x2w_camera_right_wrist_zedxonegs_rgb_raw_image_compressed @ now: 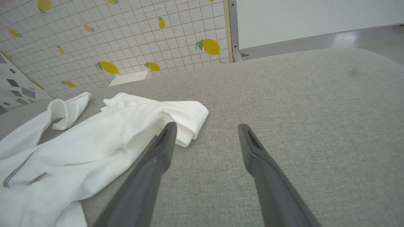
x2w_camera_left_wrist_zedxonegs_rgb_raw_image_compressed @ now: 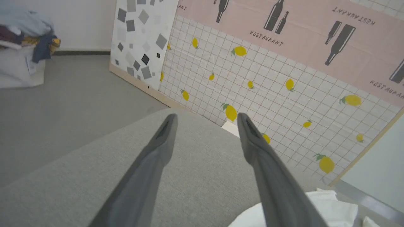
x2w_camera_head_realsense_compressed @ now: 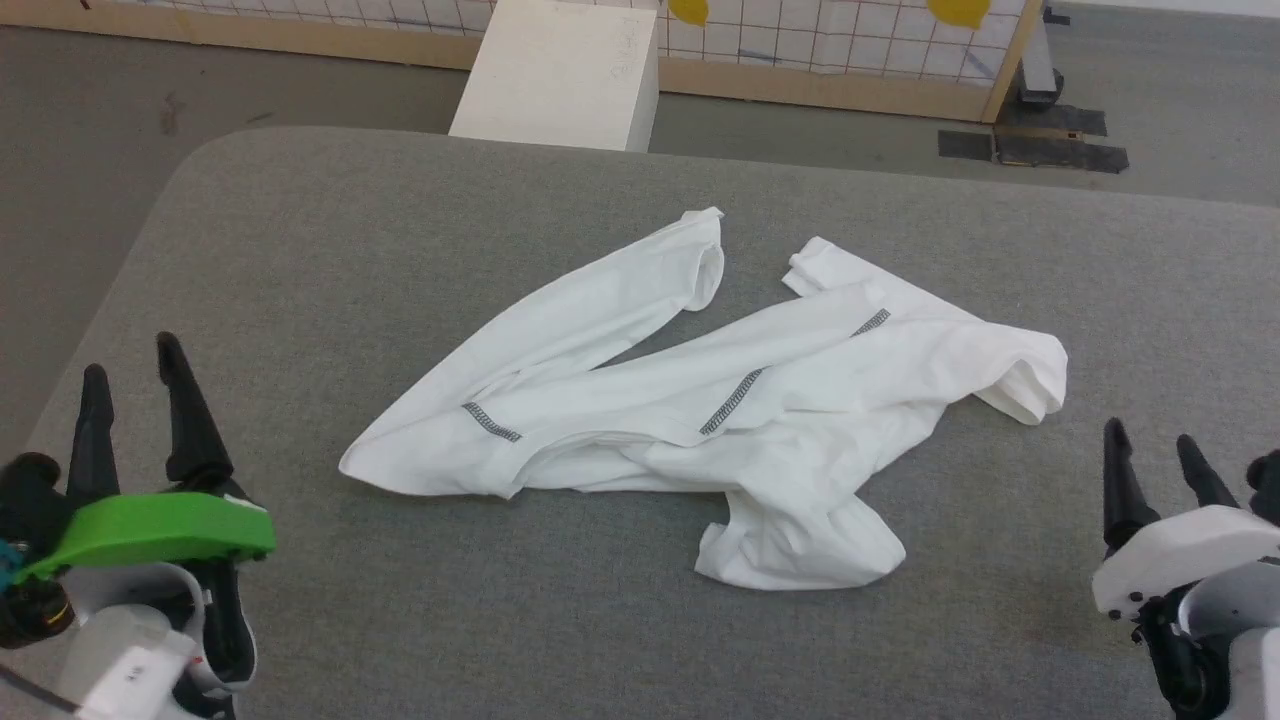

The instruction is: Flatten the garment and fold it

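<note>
The garment [x2w_camera_head_realsense_compressed: 700,400], a white long-sleeved shirt with dark grey stitched seams, lies crumpled in the middle of the grey table [x2w_camera_head_realsense_compressed: 400,250], sleeves splayed toward the far side. My left gripper [x2w_camera_head_realsense_compressed: 130,362] hovers open at the lower left, well clear of the cloth. Over at the lower right, my right gripper [x2w_camera_head_realsense_compressed: 1152,436] is open too, just off the shirt's bunched right end. In the right wrist view the garment [x2w_camera_right_wrist_zedxonegs_rgb_raw_image_compressed: 94,142] spreads left of the open right gripper [x2w_camera_right_wrist_zedxonegs_rgb_raw_image_compressed: 206,127]. A white edge of the garment [x2w_camera_left_wrist_zedxonegs_rgb_raw_image_compressed: 334,211] peeks behind the open left gripper [x2w_camera_left_wrist_zedxonegs_rgb_raw_image_compressed: 206,118] in the left wrist view.
A white box [x2w_camera_head_realsense_compressed: 560,75] stands on the floor beyond the table's far edge. Behind it runs a lemon-print grid panel [x2w_camera_left_wrist_zedxonegs_rgb_raw_image_compressed: 268,94] in a wooden frame. A pile of clothes on a white bin [x2w_camera_left_wrist_zedxonegs_rgb_raw_image_compressed: 22,47] sits far off by the wall.
</note>
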`<state>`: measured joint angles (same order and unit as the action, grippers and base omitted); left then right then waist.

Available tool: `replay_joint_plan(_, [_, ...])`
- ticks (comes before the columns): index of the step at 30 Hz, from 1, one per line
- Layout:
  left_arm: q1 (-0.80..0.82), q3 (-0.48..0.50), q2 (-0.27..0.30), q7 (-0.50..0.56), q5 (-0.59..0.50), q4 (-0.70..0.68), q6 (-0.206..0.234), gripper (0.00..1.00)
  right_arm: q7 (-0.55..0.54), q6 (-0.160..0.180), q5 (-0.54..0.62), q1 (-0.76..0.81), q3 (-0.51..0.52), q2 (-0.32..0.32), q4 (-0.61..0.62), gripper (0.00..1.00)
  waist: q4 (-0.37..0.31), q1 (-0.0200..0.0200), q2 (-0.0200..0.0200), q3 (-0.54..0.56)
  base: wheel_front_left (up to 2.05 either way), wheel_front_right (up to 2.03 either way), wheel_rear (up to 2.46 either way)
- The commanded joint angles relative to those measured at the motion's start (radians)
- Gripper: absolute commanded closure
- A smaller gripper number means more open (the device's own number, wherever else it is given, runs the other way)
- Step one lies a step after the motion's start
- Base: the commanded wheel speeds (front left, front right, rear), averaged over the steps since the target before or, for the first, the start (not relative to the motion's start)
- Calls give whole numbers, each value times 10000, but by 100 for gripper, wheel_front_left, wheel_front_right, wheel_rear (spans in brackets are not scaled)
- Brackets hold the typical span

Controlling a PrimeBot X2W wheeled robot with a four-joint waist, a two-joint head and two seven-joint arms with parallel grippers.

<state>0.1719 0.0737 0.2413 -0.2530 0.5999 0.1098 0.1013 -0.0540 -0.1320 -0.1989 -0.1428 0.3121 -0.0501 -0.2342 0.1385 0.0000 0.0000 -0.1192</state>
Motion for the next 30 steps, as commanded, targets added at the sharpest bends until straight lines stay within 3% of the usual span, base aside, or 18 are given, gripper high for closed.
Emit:
replay_joint_plan(1, [-245, -234, 72, -64, -828, -204, 87, 0, -237, 13, 280, -121, -114, -1, 85, 0, 8, 0, 0, 1, 0, 0, 0])
replay_joint_plan(4, [-598, -154, -225, -81, -2310, -1056, 240, 0, -1370, 13, 1139, -655, -461, -1, 108, 0, -18, 0, 0, -226, 0, 0, 0])
replay_joint_plan(9, [-958, -234, -1056, -85, -3140, -1241, -66, 0, -3537, 13, 3022, -1909, -1282, -327, -84, 0, 123, 0, 0, -836, 0, 0, 0])
replay_joint_plan(15, [-644, -328, -1539, -86, -3460, -1054, -589, 0, -4351, 13, 3941, -2867, -2104, -1100, -1042, 0, 474, 0, 0, -1504, 0, 0, 0])
replay_joint_plan(20, [-366, -217, -1738, -86, -3581, -882, -905, 0, -4048, 13, 3830, -3326, -2433, -1356, -1728, 0, 689, 0, 0, -1857, 0, 0, 0])
replay_joint_plan(21, [-344, -193, -1761, -86, -3599, -859, -948, 0, -3936, 13, 3784, -3399, -2434, -1374, -1785, 51, 712, 0, 0, -1884, 0, 0, 0])
replay_joint_plan(22, [-329, -161, -1786, -86, -3616, -826, -995, 0, -3791, 13, 3731, -3490, -2459, -1422, -1840, 95, 727, 0, 0, -1902, 0, 0, 0])
replay_joint_plan(23, [-324, -130, -1807, -87, -3635, -798, -1037, 0, -3663, 13, 3634, -3593, -2423, -1478, -1880, 100, 738, 0, 0, -1905, 0, 0, 0])
replay_joint_plan(30, [-254, -64, -1883, -87, -3685, -681, -1250, 0, -3517, 13, 3253, -4941, -1356, -2027, -1667, 100, 821, 0, 0, -1852, 0, 0, 0])
